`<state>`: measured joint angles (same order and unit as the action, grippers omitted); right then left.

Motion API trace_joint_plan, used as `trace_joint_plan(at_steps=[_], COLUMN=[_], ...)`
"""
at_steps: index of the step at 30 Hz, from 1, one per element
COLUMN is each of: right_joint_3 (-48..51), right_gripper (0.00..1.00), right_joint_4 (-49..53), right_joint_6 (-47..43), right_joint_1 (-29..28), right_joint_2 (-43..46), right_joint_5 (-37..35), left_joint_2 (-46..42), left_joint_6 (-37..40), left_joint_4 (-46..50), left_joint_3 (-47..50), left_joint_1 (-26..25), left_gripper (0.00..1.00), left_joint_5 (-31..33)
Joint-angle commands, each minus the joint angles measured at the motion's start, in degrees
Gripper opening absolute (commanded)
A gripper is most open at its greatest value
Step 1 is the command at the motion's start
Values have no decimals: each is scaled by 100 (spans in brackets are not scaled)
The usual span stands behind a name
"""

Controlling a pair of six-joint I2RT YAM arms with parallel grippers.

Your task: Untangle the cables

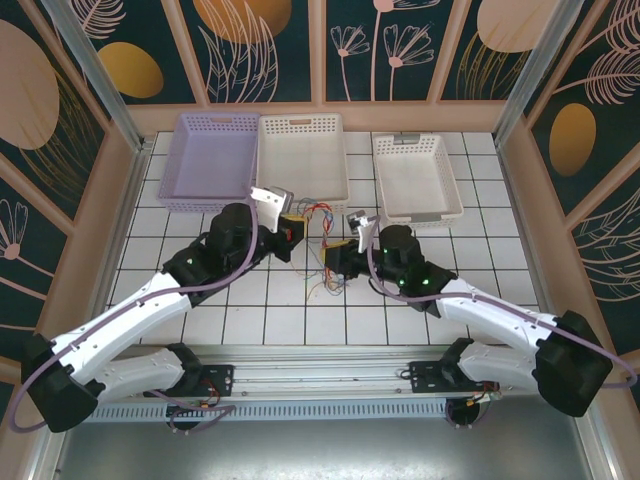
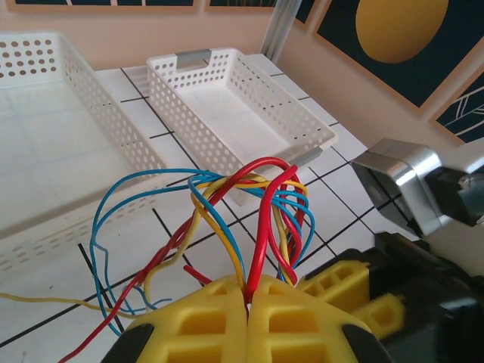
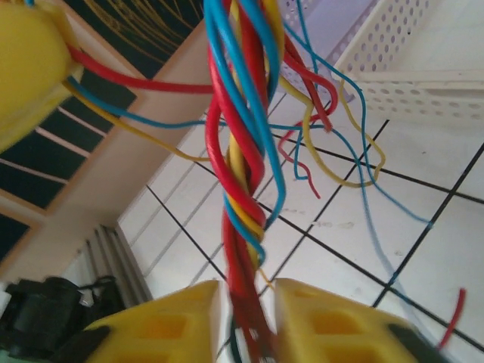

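Left gripper (image 2: 248,296) clenched on the cables (image 3: 242,151): yellow fingers pressed together, a red strand pinched at the seam, blue, yellow and red loops fanning above. Right gripper (image 3: 248,302) grasping the same bundle; red, blue and yellow strands, twisted like rope, rise from between its fingers. Top view: both grippers near mid-table (image 1: 250,310), close together, tangle strung between them, loose ends trailing on the tiles. At the far edge: lilac basket (image 1: 215,160), middle basket (image 1: 303,160) touching it, right basket (image 1: 415,175) set apart.
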<state>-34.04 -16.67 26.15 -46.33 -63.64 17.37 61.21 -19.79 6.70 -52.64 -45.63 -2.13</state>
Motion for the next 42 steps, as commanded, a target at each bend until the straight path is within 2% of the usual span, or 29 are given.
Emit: trace_joint_plan(at_steps=[1,8,21,24,27,30,33,37,41,42], right_joint_3=[73,-62,-346,-323,-331,-248,-71,-36,-151,-185], right_gripper=[2,0,0,0,0,0,0,0,0,0], right_joint_4=[-136,1735,3322,3339,3296,3052,2513,2119,1950,1924], right_joint_6=[83,245,82,-15,-28,-170,-345,-479,-488,-497], right_joint_1=[-56,16,649,867,871,862,848,854,855,850], right_joint_2=[3,594,917,1013,1133,1291,1634,1913,1908,1900], right_joint_5=[-321,-2491,-3070,-2753,-2649,-2226,-1455,-796,-209,-85], left_joint_2=[-268,-632,-1172,-1220,-1218,-1223,-1120,-905,-763,-745], left_joint_6=[-52,301,408,415,427,413,358,279,135,97], left_joint_4=[-338,207,420,420,420,401,298,143,-114,-181], left_joint_3=[91,197,517,553,560,577,606,599,610,617], left_joint_1=[48,48,54,51,48,49,47,47,52,48], left_gripper=[0,0,0,0,0,0,0,0,47,54], left_joint_5=[-69,585,1220,1255,1300,1266,828,-167,-1234,-1423])
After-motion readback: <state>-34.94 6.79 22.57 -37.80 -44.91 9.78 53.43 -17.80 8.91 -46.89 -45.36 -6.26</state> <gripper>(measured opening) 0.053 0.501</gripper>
